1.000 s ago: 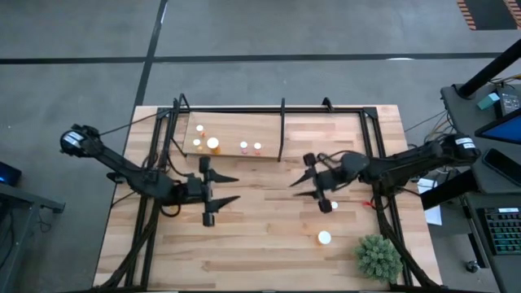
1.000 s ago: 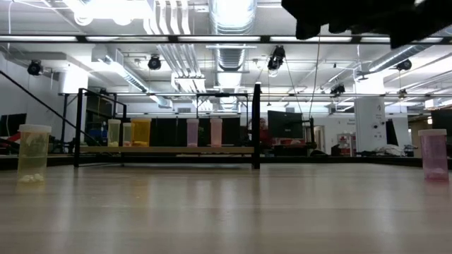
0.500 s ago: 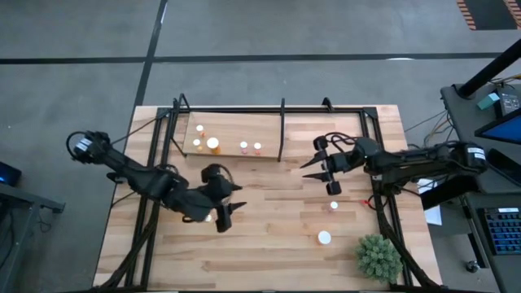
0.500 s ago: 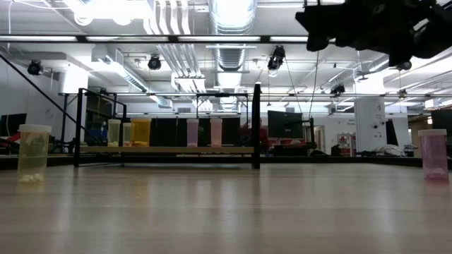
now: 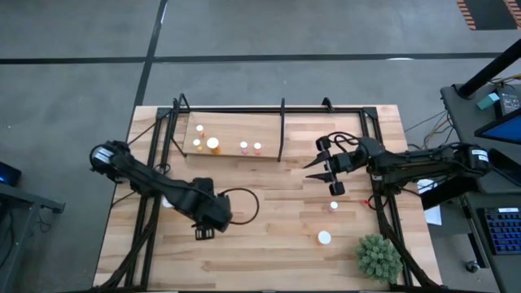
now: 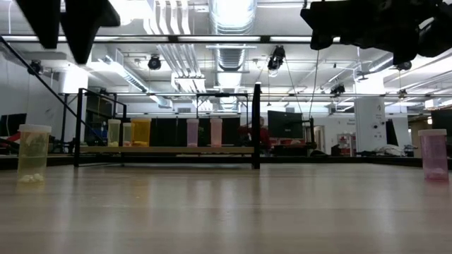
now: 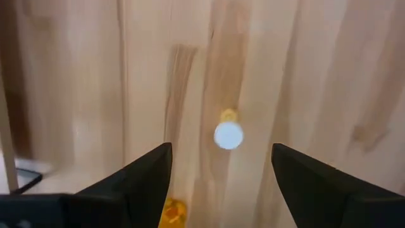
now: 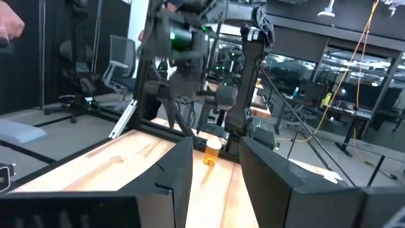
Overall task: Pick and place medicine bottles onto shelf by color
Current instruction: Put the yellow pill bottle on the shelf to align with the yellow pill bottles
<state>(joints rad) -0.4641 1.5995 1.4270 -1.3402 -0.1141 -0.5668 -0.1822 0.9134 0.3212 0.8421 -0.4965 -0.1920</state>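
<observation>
Orange-bodied and white-capped, a medicine bottle (image 7: 228, 133) stands upright on the counter (image 5: 269, 236) straight below the left end effector (image 7: 221, 166) — fingers spread apart, still well above it. The left arm is plainly nearer; the right end effector (image 5: 316, 166), also open, hovers well apart — beside the shelf (image 5: 232, 134).

Even overhead light falls on my bench (image 5: 269, 244), shadows faint. From bench height, ceiling lamps (image 6: 233, 10) glare white. Below my left pincer (image 7: 221, 171) the wood grain smears with motion blur. Beyond my right pincer (image 8: 215, 171) the room is dim, my fingers (image 8: 174, 171) soft-edged.
</observation>
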